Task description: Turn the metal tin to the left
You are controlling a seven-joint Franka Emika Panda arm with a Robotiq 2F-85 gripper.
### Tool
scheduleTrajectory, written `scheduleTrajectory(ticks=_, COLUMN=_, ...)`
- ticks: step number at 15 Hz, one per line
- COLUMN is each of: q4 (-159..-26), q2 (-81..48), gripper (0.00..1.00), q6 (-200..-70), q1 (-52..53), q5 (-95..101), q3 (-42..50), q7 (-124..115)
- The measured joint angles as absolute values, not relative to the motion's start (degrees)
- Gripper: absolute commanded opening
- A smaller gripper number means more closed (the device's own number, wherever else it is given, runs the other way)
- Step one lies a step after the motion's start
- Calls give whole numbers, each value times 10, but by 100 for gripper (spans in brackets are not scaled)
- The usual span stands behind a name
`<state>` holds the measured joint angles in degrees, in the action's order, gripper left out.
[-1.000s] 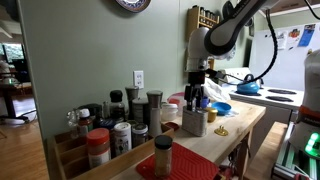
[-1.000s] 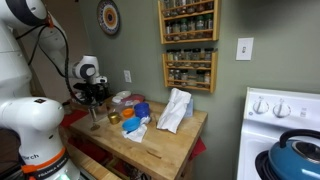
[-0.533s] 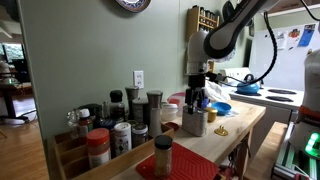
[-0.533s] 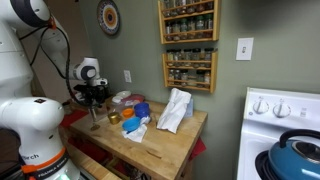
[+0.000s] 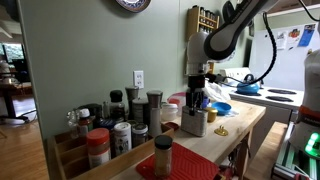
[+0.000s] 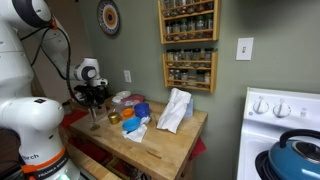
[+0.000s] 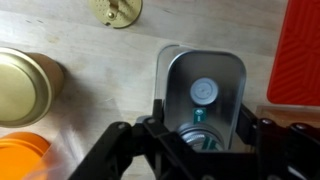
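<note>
Spice jars (image 5: 108, 125) crowd the wooden counter (image 5: 238, 125) well to the left of the metal tin (image 5: 194, 123) in an exterior view, with a red-capped shaker (image 5: 98, 147) at their front. The tin stands upright near the middle of the counter. The gripper (image 5: 197, 103) hangs straight down onto the tin from the white arm (image 5: 222, 38). A blue bowl (image 5: 220, 108) lies just right of the tin.

In the wrist view the tin is seen from above, a silver rounded rectangle with a pale round disc in its top. Left of the tin and apart from it sits a gold-lidded jar (image 7: 25, 85), and an orange round thing (image 7: 20, 160) shows in the lower corner on that side. A small brass object (image 7: 117, 10) lies near the top edge, up and left of the tin. A red mat (image 7: 298, 50) lies to the right of the tin, with a strip of bare wood between them.

The jaws stand wide and straddle the tin. One dark finger (image 7: 157, 118) is at the tin's left wall and its partner is at the right wall. Both are close against the metal, but I cannot tell whether they press on it.

In an exterior view a gold-lidded jar (image 6: 113, 116) stands near the gripper, and a white cloth (image 6: 175, 110) lies farther right. The tin is too small to make out there.
</note>
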<state>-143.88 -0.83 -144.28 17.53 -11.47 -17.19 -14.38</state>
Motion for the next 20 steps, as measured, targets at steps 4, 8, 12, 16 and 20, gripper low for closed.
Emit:
scheduleTrajectory(ticks=4, q4=-1438, q2=-4, gripper=42, q6=-1441, q1=175, q5=-48, q3=-171, q7=-159)
scheduleTrajectory(ticks=8, q4=-1418, q2=10, gripper=42, q6=-1412, q1=176, q5=-41, q3=-174, q7=-62)
scheduleTrajectory(ticks=12, q4=-1380, q2=19, gripper=42, q6=-1334, q1=177, q5=-40, q3=-175, q7=61)
scheduleTrajectory(ticks=16, q4=-1355, q2=19, gripper=67, q6=-1302, q1=178, q5=-12, q3=-175, q7=148)
scheduleTrajectory(ticks=20, q4=-1349, q2=19, gripper=42, q6=-1302, q1=178, q5=-3, q3=-175, q7=162)
